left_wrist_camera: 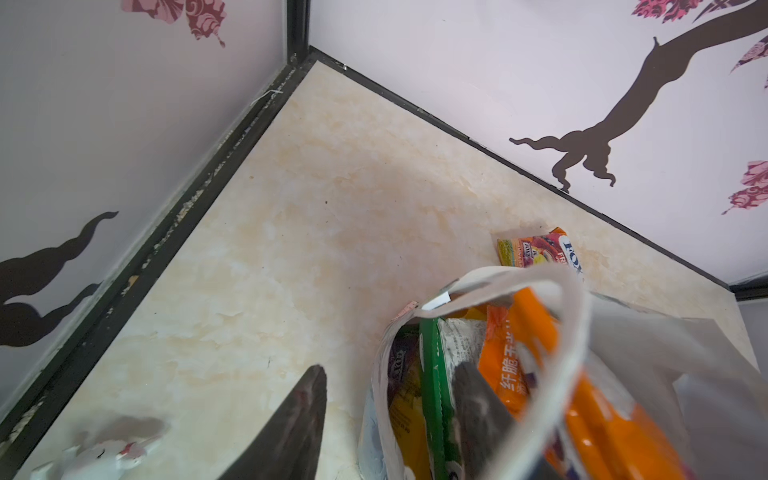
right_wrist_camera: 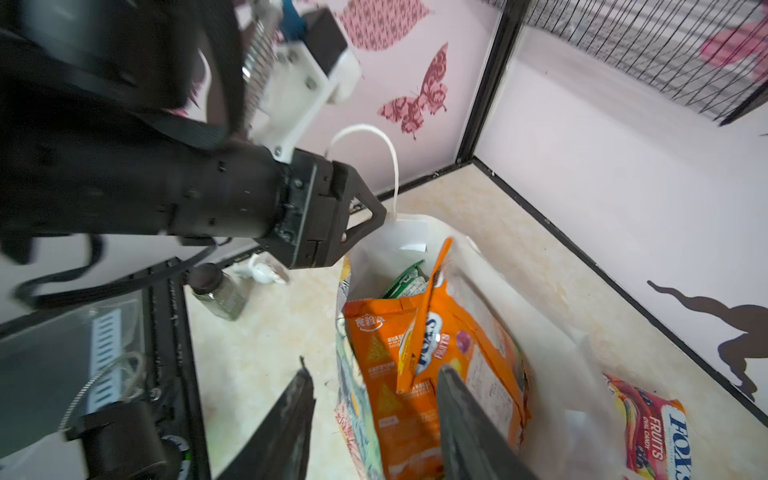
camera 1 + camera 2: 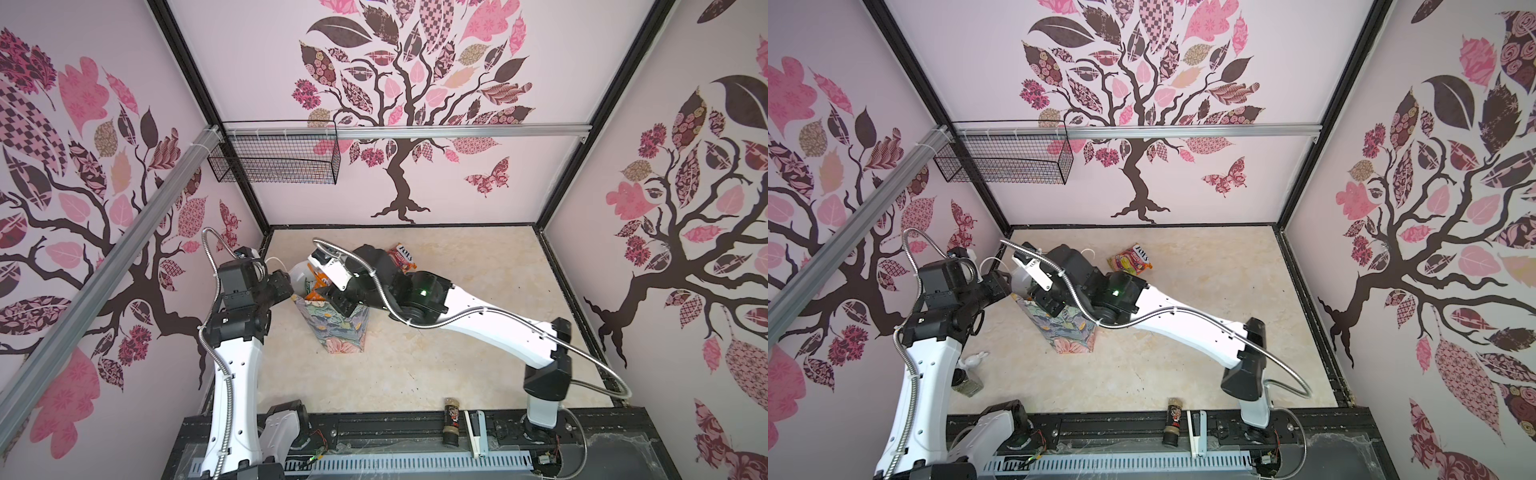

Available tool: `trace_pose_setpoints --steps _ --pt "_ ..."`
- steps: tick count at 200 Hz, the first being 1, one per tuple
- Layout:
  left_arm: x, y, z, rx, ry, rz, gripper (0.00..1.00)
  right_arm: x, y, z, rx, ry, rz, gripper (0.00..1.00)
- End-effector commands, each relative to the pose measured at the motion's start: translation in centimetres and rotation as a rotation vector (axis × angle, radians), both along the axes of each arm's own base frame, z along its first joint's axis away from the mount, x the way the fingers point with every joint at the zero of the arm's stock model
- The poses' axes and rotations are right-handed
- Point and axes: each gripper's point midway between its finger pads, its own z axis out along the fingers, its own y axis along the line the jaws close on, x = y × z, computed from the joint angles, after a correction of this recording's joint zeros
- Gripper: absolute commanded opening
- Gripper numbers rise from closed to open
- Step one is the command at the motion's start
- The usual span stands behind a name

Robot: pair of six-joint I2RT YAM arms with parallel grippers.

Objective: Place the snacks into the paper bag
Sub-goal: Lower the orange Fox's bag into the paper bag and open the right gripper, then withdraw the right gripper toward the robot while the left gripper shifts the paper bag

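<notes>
Bag [image 3: 343,332] upright on table [image 3: 457,353], mouth open. Inside: orange packet [image 2: 382,353], green packet [image 2: 405,280], others partly hidden. One FOX'S packet [image 3: 1131,264] flat on table just behind bag. Left fingers [image 1: 305,399] spread, straddling bag wall, pinching nothing. Right fingers [image 2: 465,415] spread, one inside bag over orange packet, one outside

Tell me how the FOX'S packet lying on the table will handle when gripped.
Likely floppy: the FOX'S packet is a soft, rumpled plastic pouch. Probably slippery, since its film looks glossy. Lying flat on the table, it should slide rather than roll if pushed.
</notes>
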Motion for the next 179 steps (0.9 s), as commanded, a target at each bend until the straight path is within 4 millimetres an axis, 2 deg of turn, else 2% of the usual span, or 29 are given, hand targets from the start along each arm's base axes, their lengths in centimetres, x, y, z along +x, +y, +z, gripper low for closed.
trace_pose_setpoints --steps 1,7,38,69,79,91,101,141,158,179 --pt "-0.5 -0.4 5.2 0.046 -0.089 -0.029 0.56 -0.7 -4.7 5.4 0.175 -0.029 -0.039 0.50" --pt "-0.7 -0.9 5.7 0.043 -0.089 -0.048 0.56 -0.5 -5.9 5.7 0.205 -0.019 -0.058 0.50" --pt "-1.5 -5.3 7.6 0.115 -0.042 -0.174 0.56 1.3 -12.4 2.8 0.322 0.082 -0.177 0.49" --pt "-0.9 -9.0 7.2 0.123 0.024 -0.296 0.54 0.8 -16.9 -0.2 0.372 0.118 -0.268 0.49" --pt "-0.3 -9.7 6.8 0.124 0.051 -0.319 0.47 0.5 -18.0 -1.1 0.379 0.126 -0.284 0.49" --pt "0.4 -10.7 6.4 0.137 0.090 -0.353 0.33 0.2 -19.1 -1.9 0.373 0.131 -0.300 0.49" --pt "0.7 -11.5 5.8 0.166 0.136 -0.377 0.29 0.2 -20.1 -2.5 0.353 0.132 -0.326 0.49" --pt "1.7 -14.2 3.6 0.232 0.249 -0.441 0.26 -0.3 -22.9 -3.8 0.330 0.123 -0.390 0.48" --pt "1.9 -13.8 2.5 0.255 0.301 -0.428 0.25 -0.4 -23.8 -4.9 0.294 0.139 -0.424 0.48" --pt "2.0 -13.1 1.7 0.299 0.353 -0.409 0.24 -1.1 -24.7 -7.2 0.241 0.201 -0.443 0.48"
